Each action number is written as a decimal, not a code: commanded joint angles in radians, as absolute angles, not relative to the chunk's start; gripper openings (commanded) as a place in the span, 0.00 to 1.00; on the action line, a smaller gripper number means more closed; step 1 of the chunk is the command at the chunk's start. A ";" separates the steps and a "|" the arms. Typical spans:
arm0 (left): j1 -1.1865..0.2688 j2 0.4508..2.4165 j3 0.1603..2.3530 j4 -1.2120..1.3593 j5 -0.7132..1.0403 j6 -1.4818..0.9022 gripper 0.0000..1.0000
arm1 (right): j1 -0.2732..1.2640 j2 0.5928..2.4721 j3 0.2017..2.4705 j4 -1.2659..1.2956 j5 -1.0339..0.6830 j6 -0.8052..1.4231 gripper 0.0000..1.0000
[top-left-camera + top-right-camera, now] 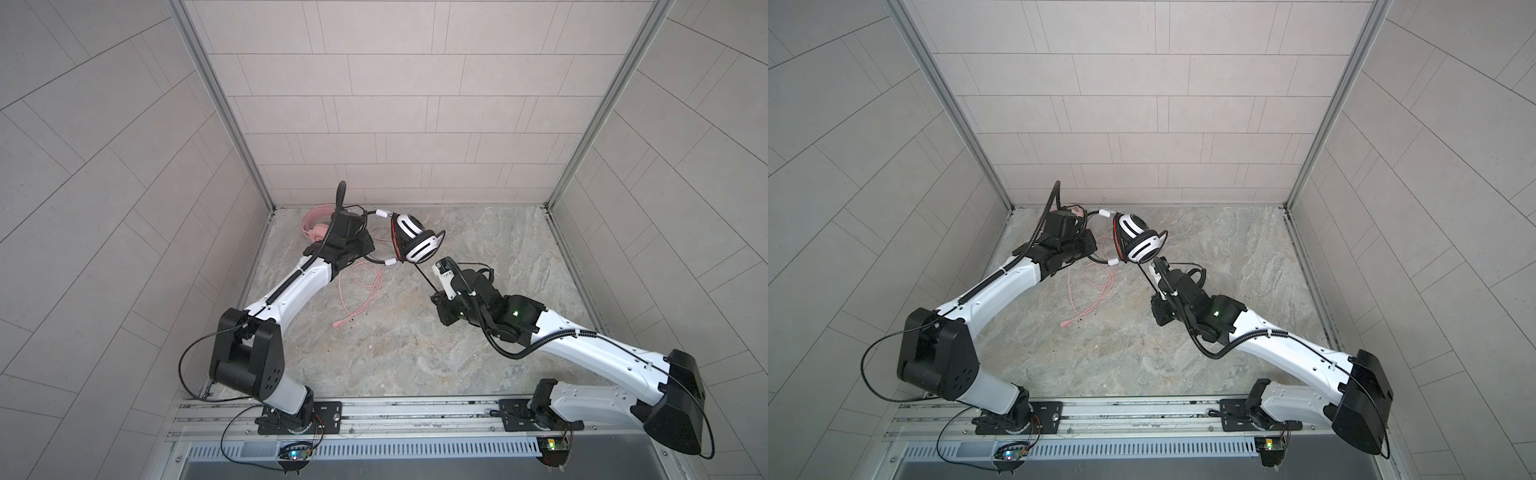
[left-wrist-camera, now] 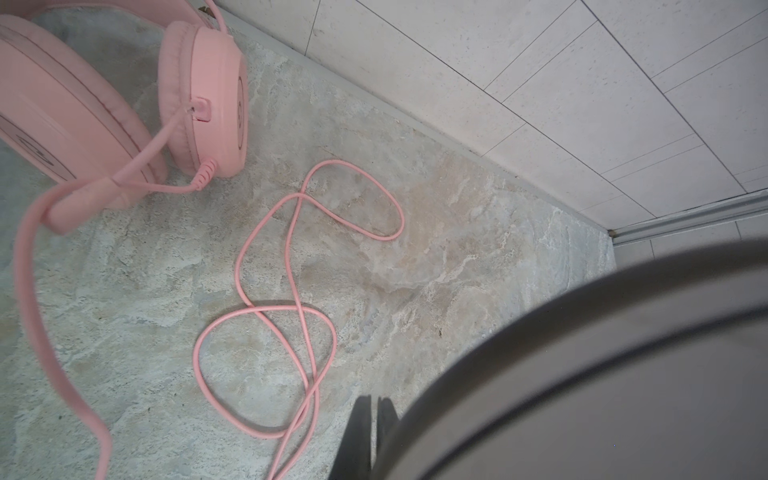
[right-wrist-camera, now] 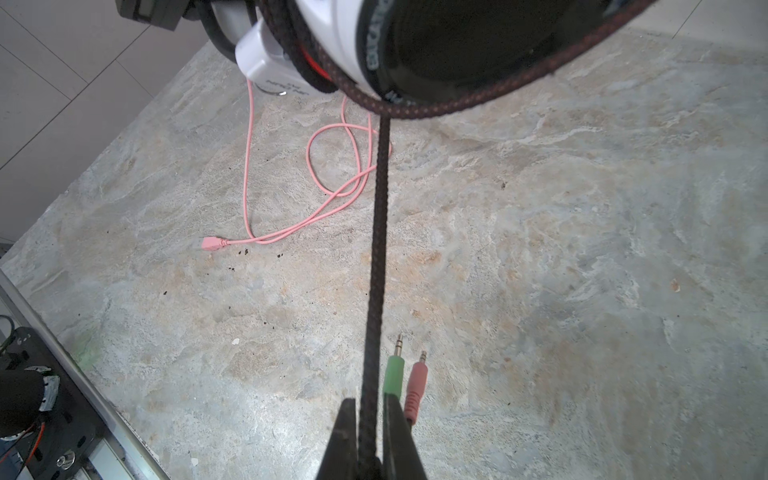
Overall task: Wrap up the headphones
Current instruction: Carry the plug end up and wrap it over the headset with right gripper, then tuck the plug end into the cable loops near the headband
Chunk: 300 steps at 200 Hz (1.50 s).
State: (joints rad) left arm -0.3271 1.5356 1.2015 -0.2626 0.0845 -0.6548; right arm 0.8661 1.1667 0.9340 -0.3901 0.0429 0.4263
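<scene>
Nearest, the right tool [image 3: 370, 409] pinches the black braided cable [image 3: 380, 232], taut up to the white-and-black headset [image 1: 415, 243]. The left tool [image 2: 372, 405] clamps that headset above the counter [image 1: 415, 353]. Beyond, the pink headset [image 1: 314, 227] lies in the corner.

Marbled tabletop [image 1: 395, 353] under pink headset [image 2: 199, 99], pink cable [image 2: 297, 308]

Tabletop [image 3: 582, 249] looks like matt, roughish mottled stone. Pink headset [image 2: 208, 83] is smooth matt plastic with soft padded cushions, and its pink cable [image 2: 266, 332] looks smooth and rubbery. The white-and-black headset's shell is glossy plastic, its braided cable [image 3: 378, 249] woven cloth. Plugs [image 3: 393, 372]: coloured plastic, shiny metal tips.
</scene>
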 commanded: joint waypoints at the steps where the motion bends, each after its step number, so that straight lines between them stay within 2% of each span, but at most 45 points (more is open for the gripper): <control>1: -0.334 1.536 1.270 -0.235 0.036 -0.656 0.00 | 0.876 1.143 0.936 -0.410 0.067 0.415 0.09; 80: -0.418 1.540 1.320 -0.315 -0.084 -0.528 0.00 | 0.879 1.128 0.943 -0.407 0.078 0.407 0.10; 122: -0.479 1.566 1.377 -0.393 -0.173 -0.436 0.00 | 0.881 1.110 1.000 -0.490 0.108 0.369 0.10; 222: -0.641 1.665 1.485 -0.522 -0.236 -0.234 0.00 | 0.879 1.153 1.286 -0.803 0.447 0.094 0.10; 300: -0.707 1.745 1.583 -0.651 -0.067 -0.117 0.00 | 0.879 1.234 1.405 -0.851 0.670 -0.094 0.10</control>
State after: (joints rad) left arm -0.6918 1.7195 1.5368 -0.5396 -0.1272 -0.2321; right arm 0.8856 1.2362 1.3430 -0.8707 0.4820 -0.0013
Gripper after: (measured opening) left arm 0.079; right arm 0.098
